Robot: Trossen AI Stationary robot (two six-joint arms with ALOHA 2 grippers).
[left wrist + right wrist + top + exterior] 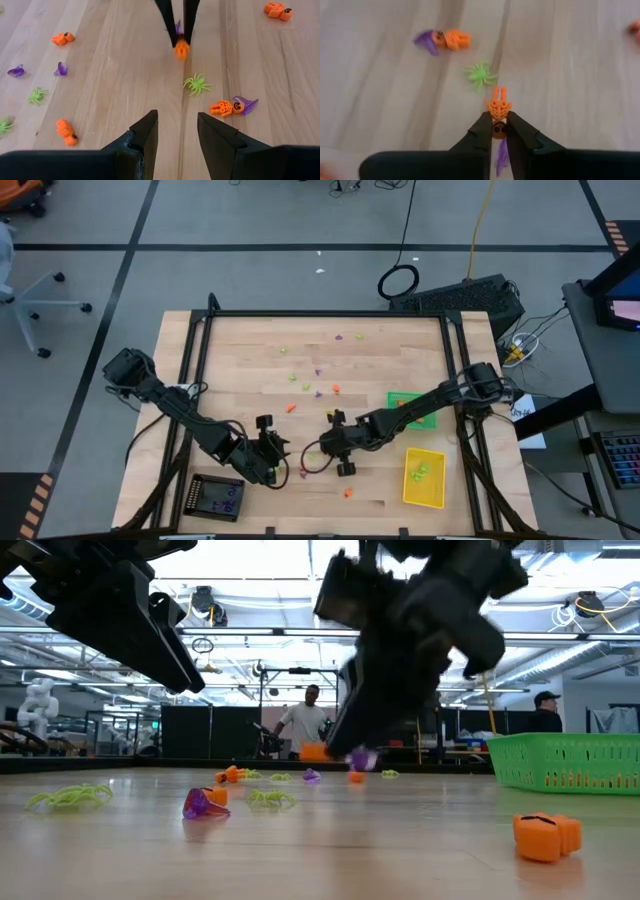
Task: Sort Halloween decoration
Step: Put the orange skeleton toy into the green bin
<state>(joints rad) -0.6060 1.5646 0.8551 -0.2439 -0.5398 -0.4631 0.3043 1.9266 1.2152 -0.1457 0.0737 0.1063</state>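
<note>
Halloween decoration (196,84) scattered over wooden table (250,370): orange, purple, lime trinkets. Right gripper (500,131) at table middle, fingers clamped on orange skeleton trinket (498,108) with purple piece. Left gripper (177,131) near front edge, fingers apart, holding nothing. Green tray (398,399), yellow tray (424,492) at right.

Three trays (423,495) — green, yellow, black

Robotics lab or workshop: taped grey floor (250,220), rolling chair (35,300) at ten o'clock, cabling (400,280) at twelve; ceiling strip lights (250,590), standing people (305,720), another robot (38,700) beyond the tabletop (250,380).
</note>
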